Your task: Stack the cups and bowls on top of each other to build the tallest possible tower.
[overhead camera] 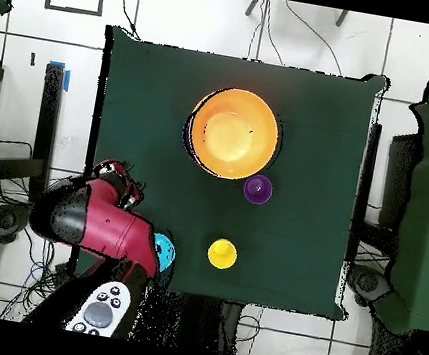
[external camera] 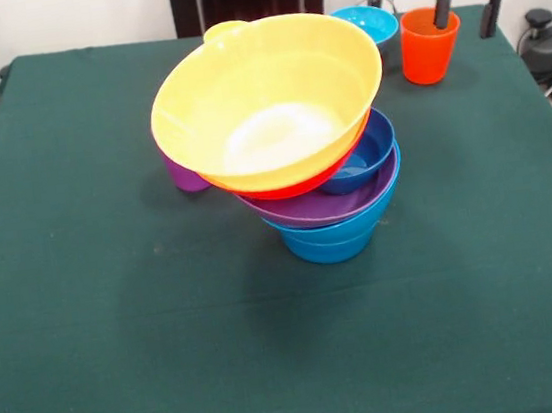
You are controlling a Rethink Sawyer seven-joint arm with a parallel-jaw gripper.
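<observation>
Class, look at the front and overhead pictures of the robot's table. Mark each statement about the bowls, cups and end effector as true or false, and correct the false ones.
1. The large yellow bowl sits at the top of the tower. True.
2. The end effector is clamped on the purple cup. False: it is open, one finger inside the orange cup.
3. The tower's bottom bowl is blue. True.
4. The purple cup stands on top of the tower. False: it stands on the table beside the tower.
5. The yellow cup stands apart from the tower. True.
</observation>
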